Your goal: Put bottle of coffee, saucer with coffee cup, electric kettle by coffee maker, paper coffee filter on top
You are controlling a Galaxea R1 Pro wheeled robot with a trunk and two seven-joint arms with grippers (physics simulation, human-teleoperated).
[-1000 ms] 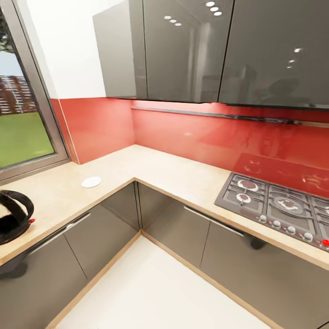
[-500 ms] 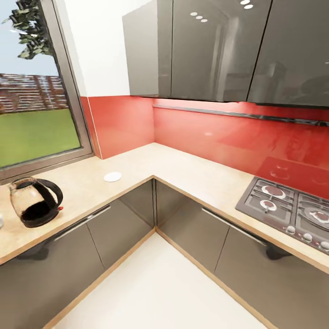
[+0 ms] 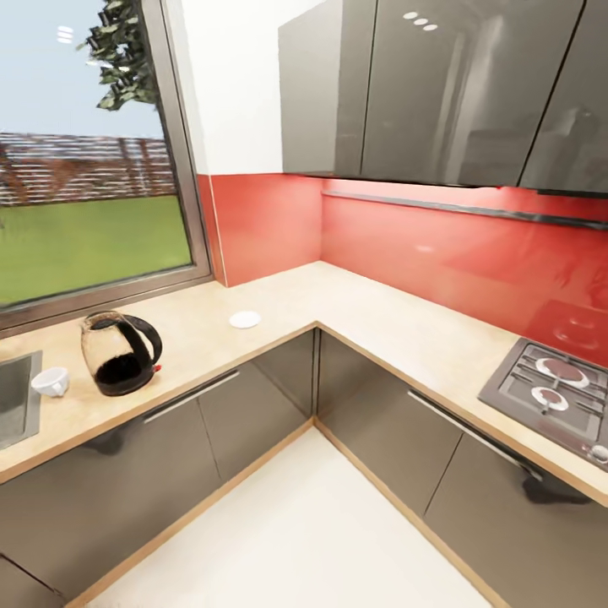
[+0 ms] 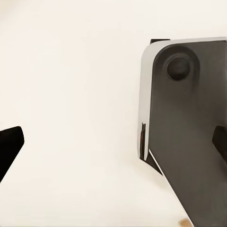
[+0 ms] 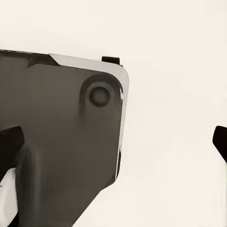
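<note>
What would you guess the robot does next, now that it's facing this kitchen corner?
Probably turn a bit more toward the window side: the electric kettle, coffee cup and saucer sit on that countertop stretch, and both wrist views show open grippers over bare floor, holding nothing.

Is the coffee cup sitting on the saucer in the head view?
No, the coffee cup sits beside the sink, apart from the saucer.

The beige L-shaped countertop (image 3: 371, 325) carried a glass-and-black electric kettle (image 3: 119, 354) and a small white cup (image 3: 51, 382). A flat white round saucer (image 3: 245, 319) lay nearer the corner.
</note>
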